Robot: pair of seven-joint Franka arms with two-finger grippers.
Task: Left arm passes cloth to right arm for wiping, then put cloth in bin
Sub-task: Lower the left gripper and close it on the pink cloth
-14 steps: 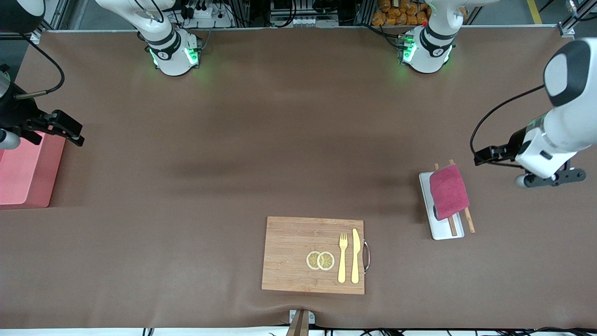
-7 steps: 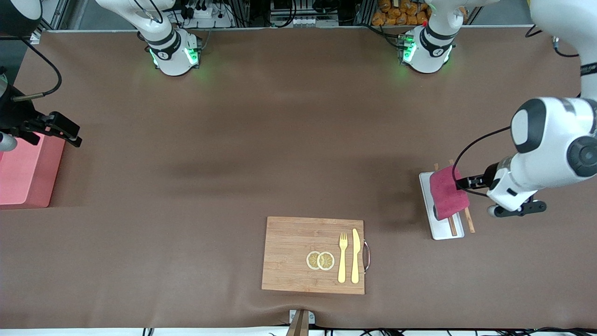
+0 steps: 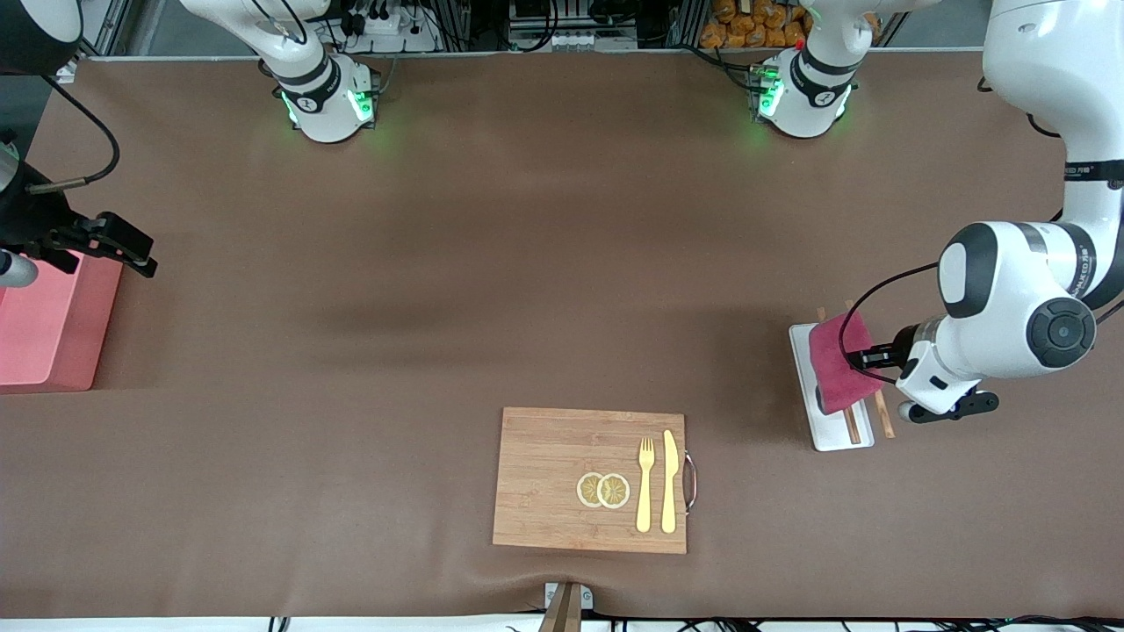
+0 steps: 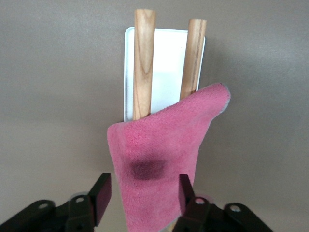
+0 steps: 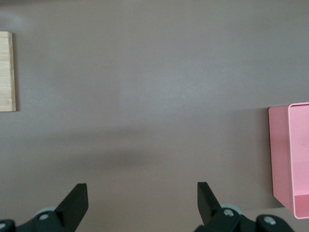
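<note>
The crimson-pink cloth [image 3: 839, 364] is draped over two wooden sticks [image 4: 144, 63] on a white tray [image 3: 830, 434] toward the left arm's end of the table. My left gripper [image 3: 865, 358] has come in at the cloth's edge. In the left wrist view the cloth [image 4: 164, 159] hangs between the open fingers of the left gripper [image 4: 144, 187]; one finger touches its edge, and a gap remains at the other. My right gripper [image 3: 123, 244] waits open over the table beside the salmon-pink bin [image 3: 48, 333], with nothing between its fingers [image 5: 77, 200].
A wooden cutting board [image 3: 544, 474] lies near the front edge with two lemon slices [image 3: 603, 490], a yellow fork [image 3: 645, 496] and a knife [image 3: 669, 491]. The bin [image 5: 289, 159] stands at the right arm's end of the table.
The left arm has swung in from the table's end and brought its gripper down to the cloth, its fingers narrowing around it. The right arm has hardly moved.
</note>
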